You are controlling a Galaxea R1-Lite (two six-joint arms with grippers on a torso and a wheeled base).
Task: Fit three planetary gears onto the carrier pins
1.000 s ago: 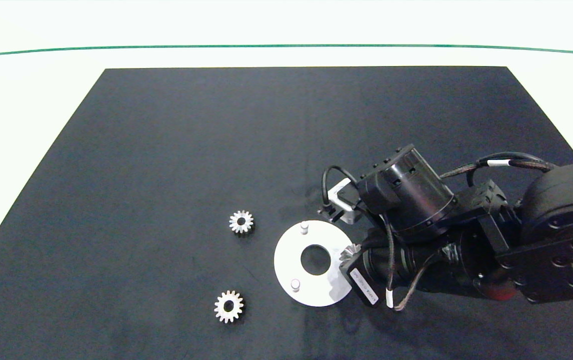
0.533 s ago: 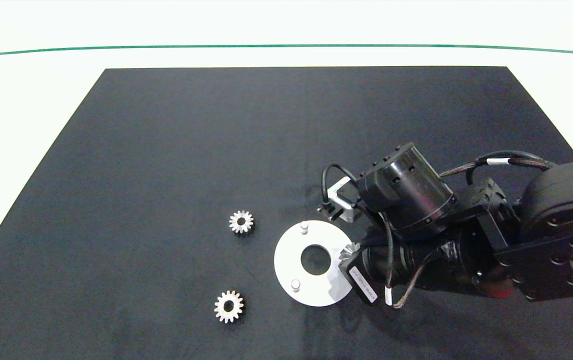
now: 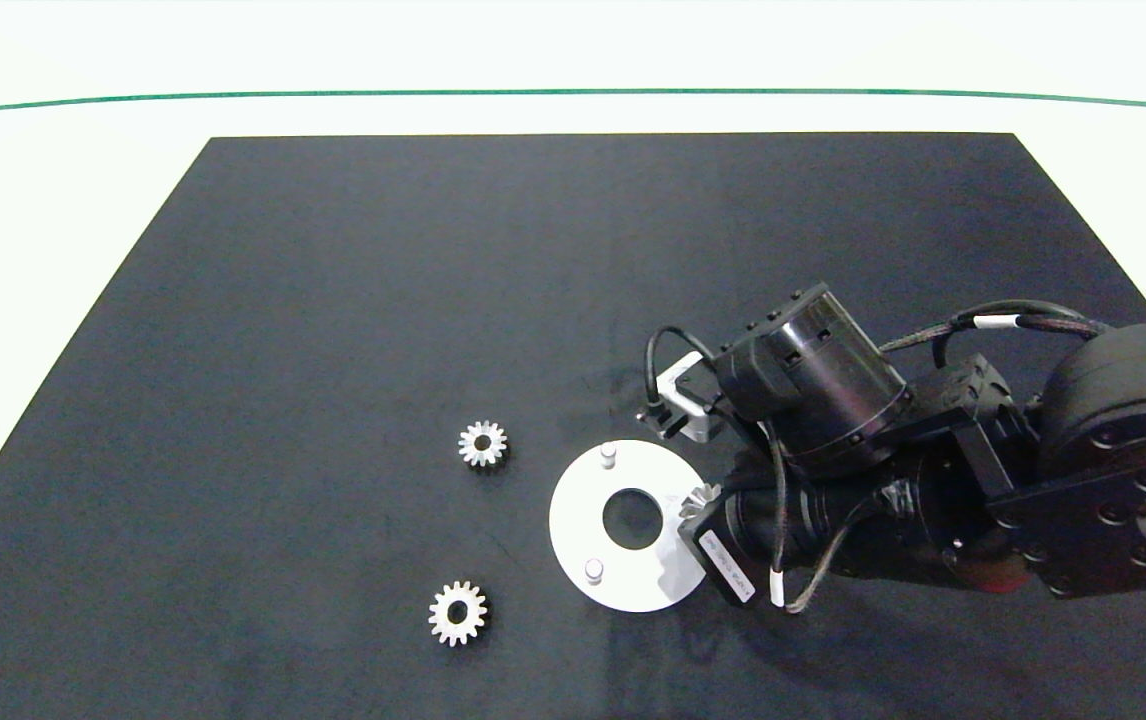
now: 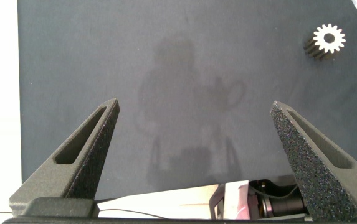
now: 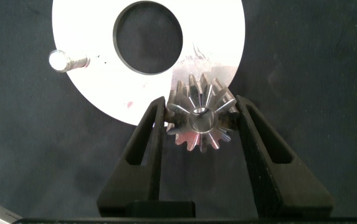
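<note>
**planetary gears, set of three — handling notes**

item 1: gear (image 5: 200, 117) clamped between the two fingers of the right gripper (image 5: 198, 122), held by opposite flanks of its toothed rim, centre hole facing the wrist camera. it sits at the edge of the white disc (image 3: 573, 530), on the side nearest the right arm; in the head view only a sliver of its teeth (image 3: 700, 497) shows beside the gripper body. whether it is over the third pin cannot be told, since that pin is hidden.

items 2 and 3: loose gears lying flat on the black mat, one (image 3: 482, 443) near the disc's far-left side, one (image 3: 457, 612) nearer the table's front edge, well apart from each other.

carrier pins: two visible, upright, one at the disc's far edge (image 3: 608, 454), one at its near edge (image 3: 593, 570).

left gripper (image 4: 197, 155): fingers spread wide, empty, hovering over bare mat away from the work.

handling, by judgement: small, rigid, metal, probably dense for its size and smooth enough to slip. grip across the tooth tips on opposite sides, leaving the bore clear. teeth give some purchase but invite tilting; keep the gear level so the bore meets the pin squarely. the light disc may shift if pushed sideways.
</note>
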